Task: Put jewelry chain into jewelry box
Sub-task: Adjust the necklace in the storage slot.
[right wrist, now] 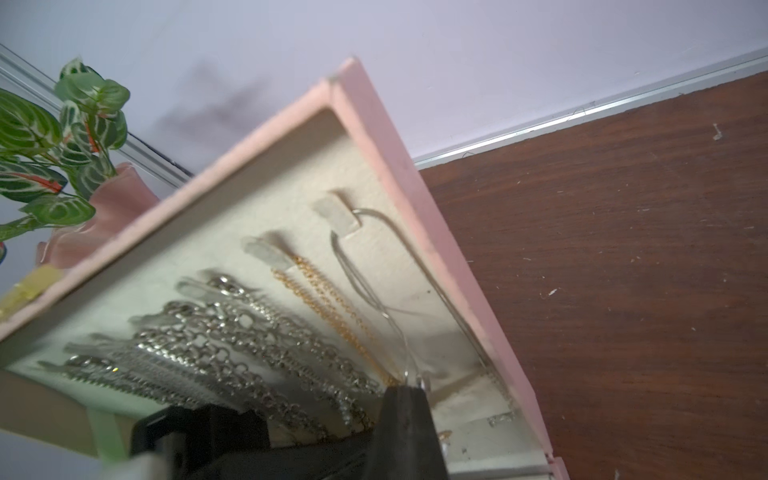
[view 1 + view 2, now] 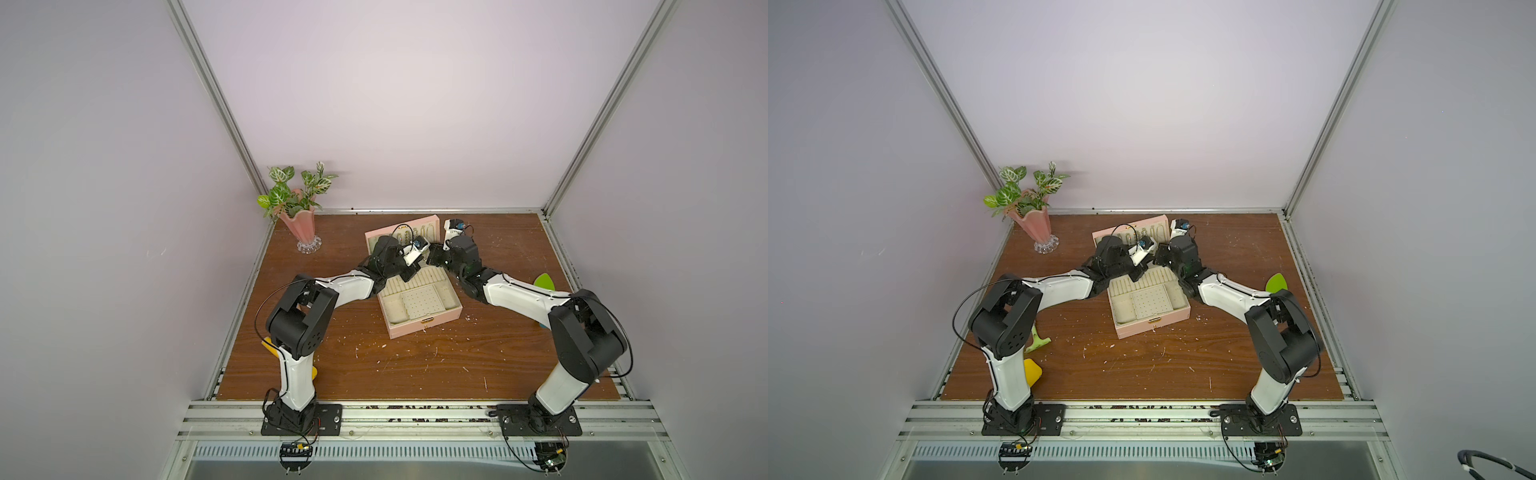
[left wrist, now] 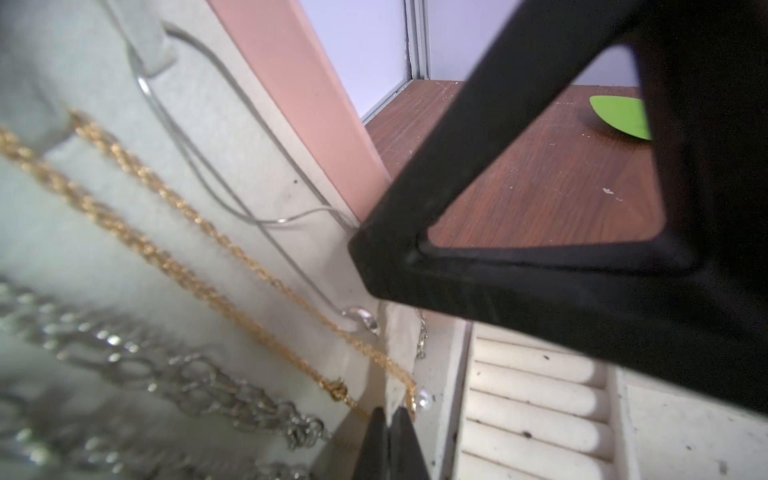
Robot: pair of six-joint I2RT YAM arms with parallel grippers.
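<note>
Yellow piece (image 2: 1032, 372) near-left on desk (image 2: 415, 365) | vase (image 2: 300, 227) far-left | jewelry box (image 2: 428, 326) open, centre, both arms over it | jewelry chain (image 3: 282, 221) on lid's rightmost hook beside gold chain (image 3: 166, 262) | right jaws clenched on it | left jaws clenched

Your left arm (image 2: 297, 386) and right arm (image 2: 559, 384) wear white shells (image 2: 353, 286) between black joint housings (image 2: 299, 322); thin black cables (image 2: 256, 318) loop outside. Black screwed base plates (image 2: 328, 417) anchor both. The left gripper (image 3: 388, 415) and right gripper (image 1: 407, 390) are matte black.
</note>
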